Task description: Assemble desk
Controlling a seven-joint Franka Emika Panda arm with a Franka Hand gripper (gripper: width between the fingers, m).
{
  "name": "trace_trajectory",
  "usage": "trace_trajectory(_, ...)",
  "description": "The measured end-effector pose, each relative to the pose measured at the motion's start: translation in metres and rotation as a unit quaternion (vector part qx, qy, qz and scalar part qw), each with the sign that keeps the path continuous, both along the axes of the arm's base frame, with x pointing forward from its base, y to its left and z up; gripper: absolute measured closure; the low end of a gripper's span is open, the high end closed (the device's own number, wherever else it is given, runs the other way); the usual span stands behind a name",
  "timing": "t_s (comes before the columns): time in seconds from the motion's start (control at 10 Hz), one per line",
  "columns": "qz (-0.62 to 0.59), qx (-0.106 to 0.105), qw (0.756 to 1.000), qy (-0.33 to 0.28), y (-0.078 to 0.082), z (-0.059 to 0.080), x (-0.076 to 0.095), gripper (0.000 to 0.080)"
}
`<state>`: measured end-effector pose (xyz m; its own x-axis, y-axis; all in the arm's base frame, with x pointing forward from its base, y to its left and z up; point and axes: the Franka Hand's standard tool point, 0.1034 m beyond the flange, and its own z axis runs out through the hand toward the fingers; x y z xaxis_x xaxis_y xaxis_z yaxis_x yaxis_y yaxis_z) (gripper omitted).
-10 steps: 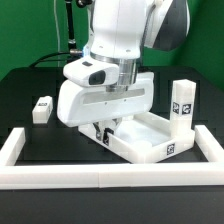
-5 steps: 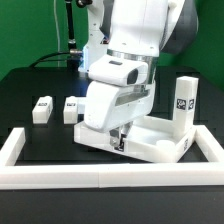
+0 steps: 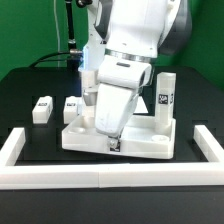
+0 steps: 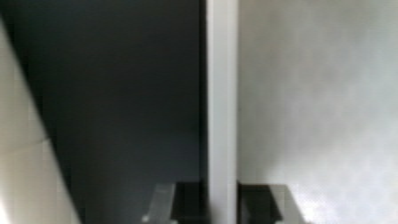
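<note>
The white desk tabletop lies rim up on the black table, inside the border wall. One square leg with a tag stands upright at its far corner, on the exterior view's right. My gripper reaches down at the tabletop's near edge and is shut on its rim. In the wrist view the rim runs as a thin white strip between my dark fingers, with my gripper clamped on it. Two loose legs lie flat on the exterior view's left.
A low white U-shaped border wall runs along the front and up both sides. The arm's bulky white body hides the middle of the tabletop and the table behind it.
The tabletop has swung and slid toward the exterior view's left with my gripper on its rim. The upright leg went left with it. A second loose leg came into view behind the arm.
</note>
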<state>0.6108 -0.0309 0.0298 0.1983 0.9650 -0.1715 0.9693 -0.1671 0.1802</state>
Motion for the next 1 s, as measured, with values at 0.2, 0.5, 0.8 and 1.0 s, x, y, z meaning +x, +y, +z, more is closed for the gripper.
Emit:
trace_trajectory(0.2,0.053,-0.01,0.999,-0.003,0.008,0.003,0.011,0.0732)
trace_trajectory(0.5,0.054,-0.012,0.998,0.0,0.003,0.002,0.01,0.0732)
trace_trajectory(0.8,0.056,-0.01,0.998,-0.003,0.013,0.004,0.014,0.0732)
trace_trajectory(1.0,0.061,-0.004,0.998,-0.012,0.029,0.009,0.028,0.0732)
